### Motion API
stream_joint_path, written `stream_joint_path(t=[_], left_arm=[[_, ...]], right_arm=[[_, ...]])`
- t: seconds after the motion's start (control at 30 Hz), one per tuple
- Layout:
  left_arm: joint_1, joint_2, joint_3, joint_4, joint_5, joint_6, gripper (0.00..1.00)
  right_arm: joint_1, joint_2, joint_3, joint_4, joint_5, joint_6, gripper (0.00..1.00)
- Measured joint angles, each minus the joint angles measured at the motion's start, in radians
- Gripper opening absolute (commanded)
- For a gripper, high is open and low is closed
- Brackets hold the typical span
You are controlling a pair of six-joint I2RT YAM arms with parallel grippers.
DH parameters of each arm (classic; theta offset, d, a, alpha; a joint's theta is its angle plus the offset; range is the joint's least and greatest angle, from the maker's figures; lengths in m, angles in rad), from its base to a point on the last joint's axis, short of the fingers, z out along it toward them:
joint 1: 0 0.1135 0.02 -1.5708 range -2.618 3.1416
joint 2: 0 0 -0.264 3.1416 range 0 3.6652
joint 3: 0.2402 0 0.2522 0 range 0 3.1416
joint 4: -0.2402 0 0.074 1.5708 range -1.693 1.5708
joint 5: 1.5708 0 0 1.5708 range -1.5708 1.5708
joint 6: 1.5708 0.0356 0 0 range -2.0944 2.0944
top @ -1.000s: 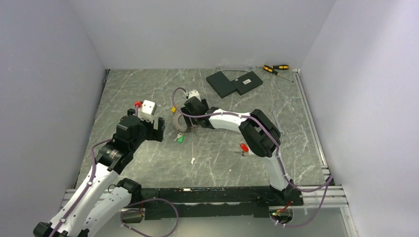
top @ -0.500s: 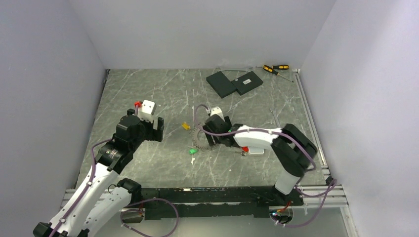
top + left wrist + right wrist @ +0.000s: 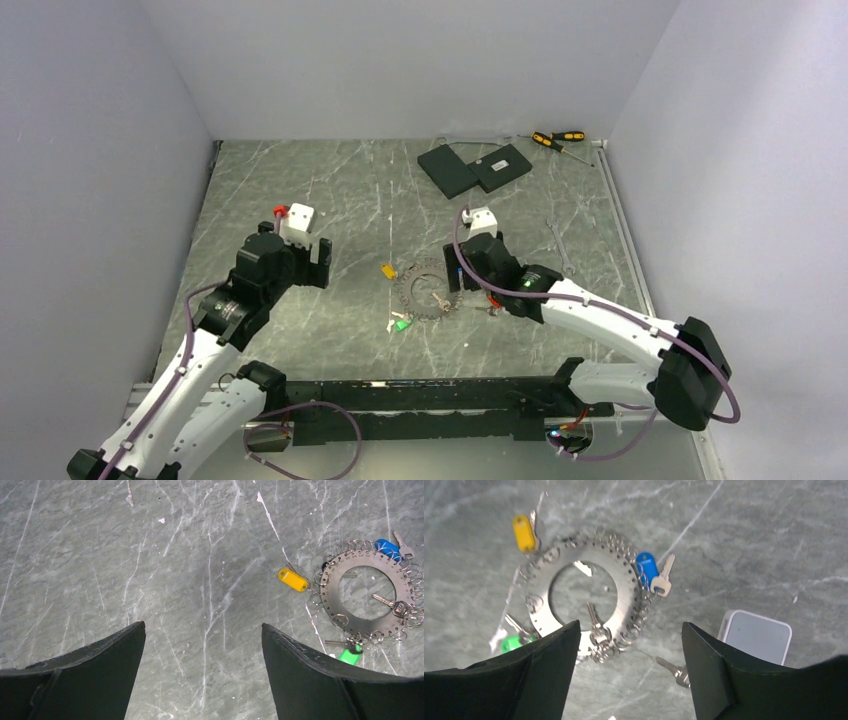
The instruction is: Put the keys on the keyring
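The keyring [image 3: 412, 296], a flat toothed metal ring, lies flat mid-table; it also shows in the wrist views [image 3: 332, 587] [image 3: 624, 587]. Small keys hang at its rim: a yellow-headed one [image 3: 388, 270] [image 3: 293, 580] [image 3: 524, 532], a blue one [image 3: 387, 546] [image 3: 646, 567] and a green one [image 3: 402, 323] [image 3: 350, 655] [image 3: 510, 643]. A bare metal key [image 3: 676, 670] lies loose beside the ring. My right gripper [image 3: 458, 290] [image 3: 630, 625] hovers open over the ring's right rim, holding nothing. My left gripper [image 3: 318, 268] [image 3: 202, 630] is open and empty, left of the ring.
Two flat black slabs [image 3: 473, 168] and yellow-and-black screwdrivers [image 3: 557, 140] lie at the back. A red key head [image 3: 492, 303] sits under the right arm. A white rounded rectangular piece [image 3: 756, 636] lies right of the ring. Walls close in left, back and right.
The right arm swung right and toward the near edge, and the keyring with its keys slid with it to a spot nearer mid-table. The left arm stayed put.
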Motion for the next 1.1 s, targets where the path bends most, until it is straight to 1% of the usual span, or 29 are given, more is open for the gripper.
stream_joint_path(t=[0.1,0.27,0.37,0.5,0.7,0.77,0.9,0.97,1.1], left_arm=[[0.0,-0.011,0.0,0.0,0.0,0.0,0.91],[0.0,-0.028,0.0,0.0,0.0,-0.001,0.91],[0.0,-0.029,0.0,-0.001,0.001,-0.001,0.91],[0.0,-0.035,0.0,0.0,0.002,-0.001,0.91],[0.0,-0.04,0.0,0.0,0.006,-0.002,0.91],[0.001,-0.04,0.0,0.0,0.009,-0.002,0.91],[0.003,-0.04,0.0,0.002,0.013,-0.002,0.91],[0.004,-0.04,0.0,0.002,0.018,-0.002,0.92],[0.006,-0.04,0.0,0.002,0.02,-0.002,0.92]], right_arm=[[-0.03,0.019,0.037,0.032,-0.021,-0.004,0.72],[-0.076,0.178,0.168,0.076,-0.084,-0.003,0.69],[-0.081,0.277,0.233,0.1,-0.122,-0.003,0.64],[-0.1,0.382,0.292,0.118,-0.188,0.002,0.61],[-0.171,0.526,0.368,0.122,-0.262,0.004,0.56],[-0.183,0.556,0.381,0.112,-0.267,0.002,0.53],[-0.188,0.584,0.388,0.087,-0.276,-0.007,0.41],[-0.193,0.591,0.388,0.082,-0.292,-0.015,0.37],[-0.22,0.615,0.388,0.083,-0.34,-0.031,0.35]])
